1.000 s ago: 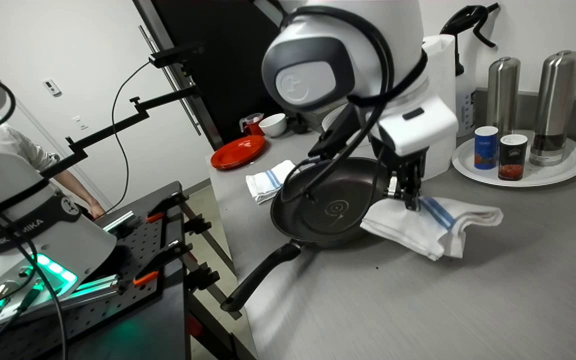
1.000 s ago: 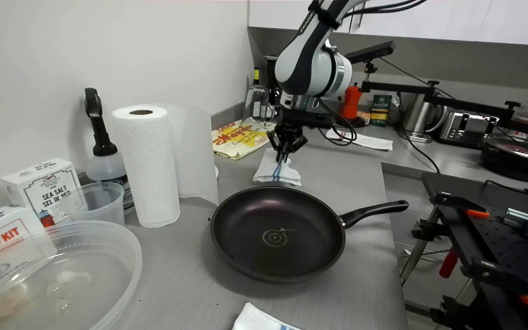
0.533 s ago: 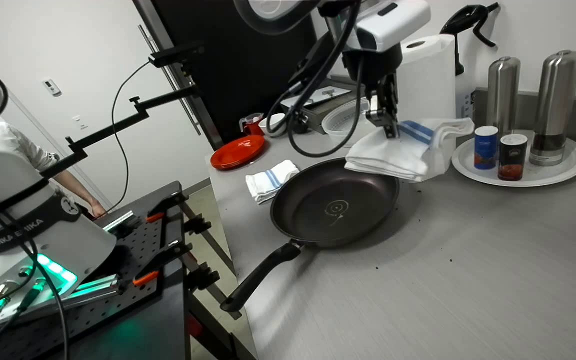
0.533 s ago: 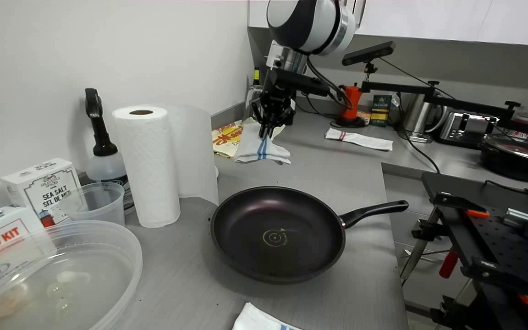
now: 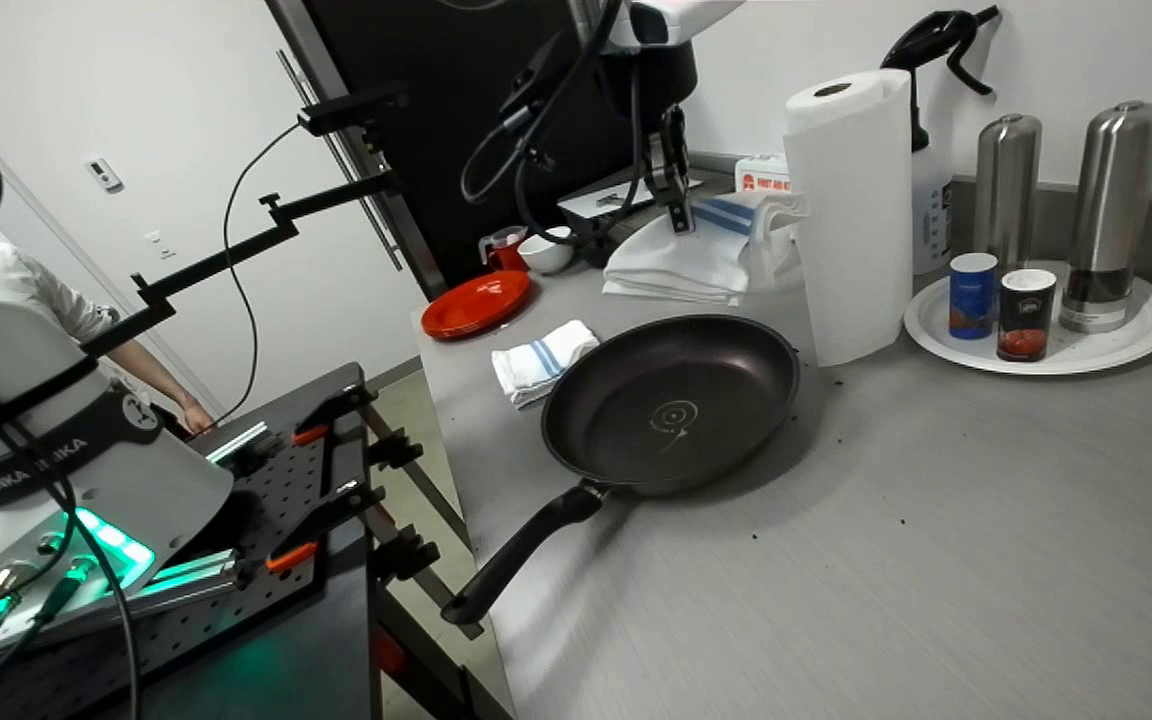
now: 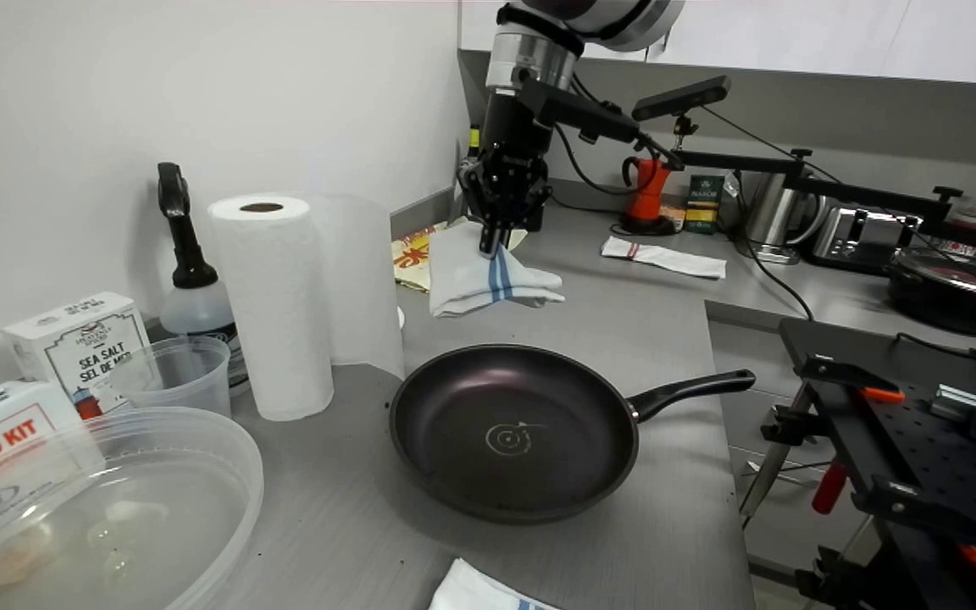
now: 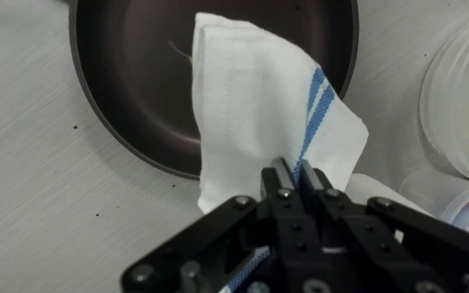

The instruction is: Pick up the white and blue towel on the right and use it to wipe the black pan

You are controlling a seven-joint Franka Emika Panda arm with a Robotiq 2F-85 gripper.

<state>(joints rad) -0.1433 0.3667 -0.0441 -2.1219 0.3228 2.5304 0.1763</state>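
Observation:
Well above the counter, my gripper [image 5: 682, 222] is shut on the white and blue towel [image 5: 666, 268], pinching it near its blue stripes. In both exterior views the towel [image 6: 463, 275] hangs folded from the fingertips, apart from the black pan [image 6: 539, 474] and higher than it. The pan [image 5: 616, 440] rests flat on the counter, its handle [image 5: 526, 550] pointing to the counter's edge. Seen from the wrist, the towel [image 7: 250, 93] covers part of the pan [image 7: 145, 93], and its stripe runs between the fingertips of my gripper [image 7: 293, 169].
A paper-towel roll [image 5: 851, 230] stands near the pan. A smaller folded striped cloth [image 5: 526, 375] lies on the pan's opposite side. Red plates [image 5: 476, 300], a white plate [image 5: 1086, 350] bearing shakers, a spray bottle [image 6: 187, 254] and a clear tub [image 6: 246, 508] are also around.
The towel, held throughout, has risen from low over the counter beside the pan. In an exterior view it has travelled left, behind the pan's far rim. The pan has stayed put.

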